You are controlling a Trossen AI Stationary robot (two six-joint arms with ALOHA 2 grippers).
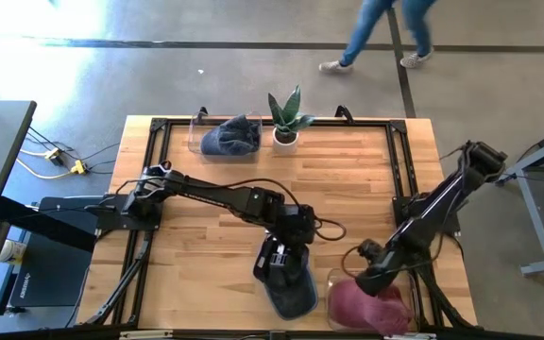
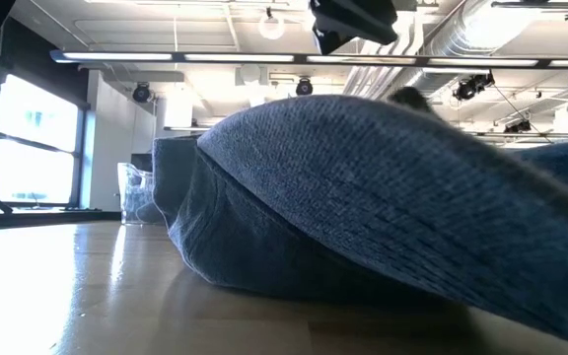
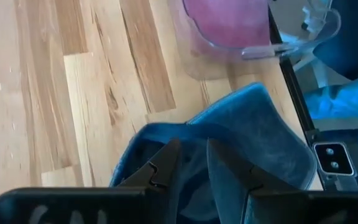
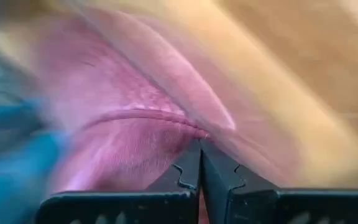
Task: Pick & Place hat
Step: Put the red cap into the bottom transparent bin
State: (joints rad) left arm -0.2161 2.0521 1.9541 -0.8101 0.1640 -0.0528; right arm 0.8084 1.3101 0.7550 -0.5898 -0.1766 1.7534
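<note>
1. Your left gripper [image 3: 191,163] hovers above the blue hat [image 1: 289,286], which lies on the table just beside the pink hat [image 1: 366,304]
2. Your right gripper [image 4: 200,163], fingers pressed together, nips pink fabric, likely to lift it

An industrial lab or workshop: polished concrete floor [image 1: 206,85] with taped lines, exposed ceiling ducts [image 2: 461,39], hanging lamps [image 2: 271,25], tall windows [image 2: 28,148], and a wooden workbench [image 1: 196,236] in a black frame
</note>
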